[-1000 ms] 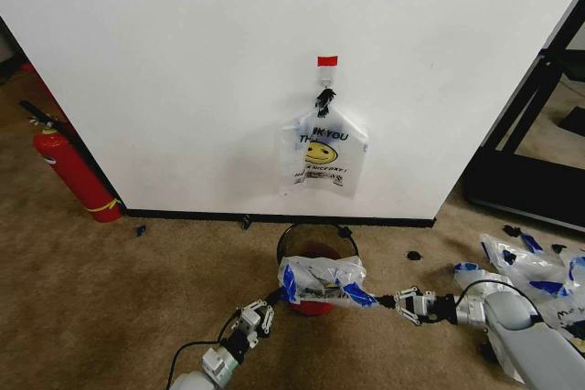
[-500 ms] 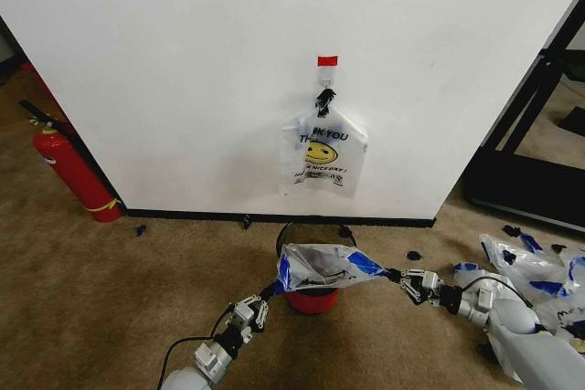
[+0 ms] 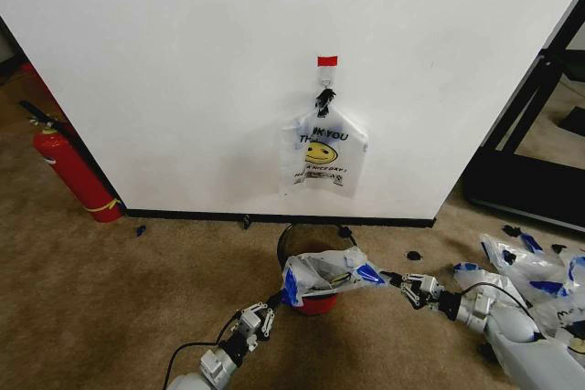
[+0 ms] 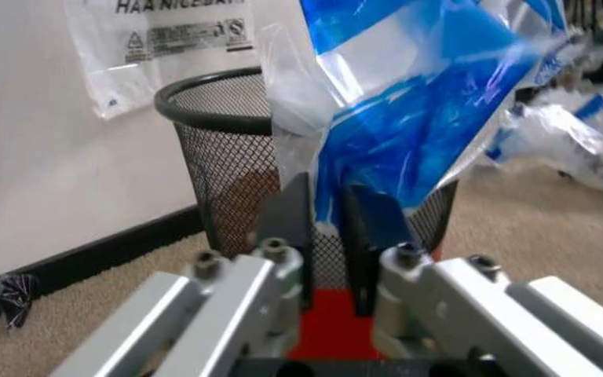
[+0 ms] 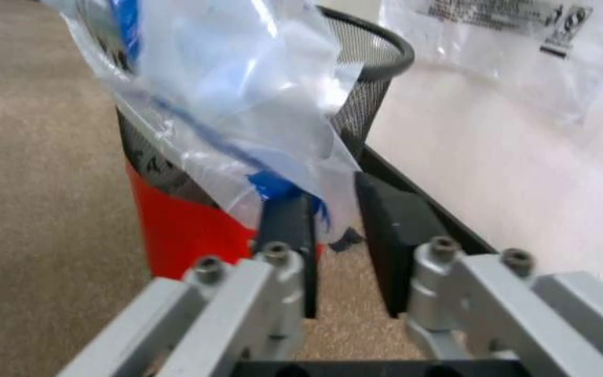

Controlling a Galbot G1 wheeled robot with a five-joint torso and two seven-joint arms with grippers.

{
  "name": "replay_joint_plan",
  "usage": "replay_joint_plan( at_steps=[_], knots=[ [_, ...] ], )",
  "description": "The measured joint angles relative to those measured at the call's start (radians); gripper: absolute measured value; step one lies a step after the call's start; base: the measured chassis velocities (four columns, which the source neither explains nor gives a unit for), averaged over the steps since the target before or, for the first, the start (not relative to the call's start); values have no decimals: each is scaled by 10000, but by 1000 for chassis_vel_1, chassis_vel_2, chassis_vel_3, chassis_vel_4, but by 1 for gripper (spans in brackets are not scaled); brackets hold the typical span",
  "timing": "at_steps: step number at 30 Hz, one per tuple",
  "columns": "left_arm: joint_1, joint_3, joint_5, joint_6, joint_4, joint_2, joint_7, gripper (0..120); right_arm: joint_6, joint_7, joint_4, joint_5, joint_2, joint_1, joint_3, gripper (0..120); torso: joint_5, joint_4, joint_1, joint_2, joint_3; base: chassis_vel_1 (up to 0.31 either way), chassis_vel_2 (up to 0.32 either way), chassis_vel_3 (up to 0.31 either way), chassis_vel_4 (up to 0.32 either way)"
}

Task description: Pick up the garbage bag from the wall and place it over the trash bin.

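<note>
The garbage bag (image 3: 324, 276), clear with blue patches, is stretched between my two grippers over the near rim of the trash bin (image 3: 291, 242), a dark mesh bucket with a red base. My left gripper (image 3: 278, 300) is opening to let go of the bag's left end. In the left wrist view, that gripper (image 4: 331, 236) is opening around blue plastic (image 4: 417, 102) in front of the bin (image 4: 228, 157). My right gripper (image 3: 395, 280) is opening to let go of the right end. Up close, that gripper (image 5: 335, 236) has the bag's edge (image 5: 228, 86) hanging between its fingers beside the bin (image 5: 176, 228).
A similar smiley "THANK YOU" bag (image 3: 322, 152) hangs from a hook on the white wall above the bin. A red fire extinguisher (image 3: 73, 175) stands at the left. Several loose bags (image 3: 521, 262) lie on the carpet at the right, near a black frame (image 3: 530, 180).
The bag was lifted and spread wide half a second ago; now it sits a little lower and more bunched over the bin, with both grippers slightly closer together.
</note>
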State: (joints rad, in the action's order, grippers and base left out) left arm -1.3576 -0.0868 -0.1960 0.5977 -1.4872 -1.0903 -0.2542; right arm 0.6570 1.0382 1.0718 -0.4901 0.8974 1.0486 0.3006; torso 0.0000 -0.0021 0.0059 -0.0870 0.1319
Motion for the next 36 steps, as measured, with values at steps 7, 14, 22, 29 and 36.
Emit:
replay_joint_plan(
  at_steps=[7, 14, 22, 29, 36],
  knots=[
    [-310, -105, 612, -509, -449, 659, 2, 41, -498, 1400, 310, -129, -629, 149, 390, 45, -1, -1, 0, 0, 0, 0, 0, 0, 0],
    [-654, -300, 1259, -580, -966, 1524, -719, 65, -1105, 3307, 827, -299, -1147, 258, 977, 69, -2, -2, 0, 0, 0, 0, 0, 0, 0],
    [-1441, -1025, 917, -665, -2950, 2960, -1078, 93, -1706, 3674, 2556, -1360, -1709, 1025, 1673, 98, 1, -3, 0, -1, -1, 0, 0, 0, 0],
    [-1211, -2015, -1539, -1558, -5093, 3625, -725, 100, -1700, 1408, 4087, -3301, -1910, 1661, 1867, 100, 3, 3, 0, -1, -1, 0, 0, 0, 0],
    [3890, 968, -3924, -5504, -3915, 4205, 1174, 100, -1870, -4963, 7120, -2510, -2003, 1752, 1249, 100, -2, 3, 1, 0, 1, 0, 0, 0, 0]
  ],
)
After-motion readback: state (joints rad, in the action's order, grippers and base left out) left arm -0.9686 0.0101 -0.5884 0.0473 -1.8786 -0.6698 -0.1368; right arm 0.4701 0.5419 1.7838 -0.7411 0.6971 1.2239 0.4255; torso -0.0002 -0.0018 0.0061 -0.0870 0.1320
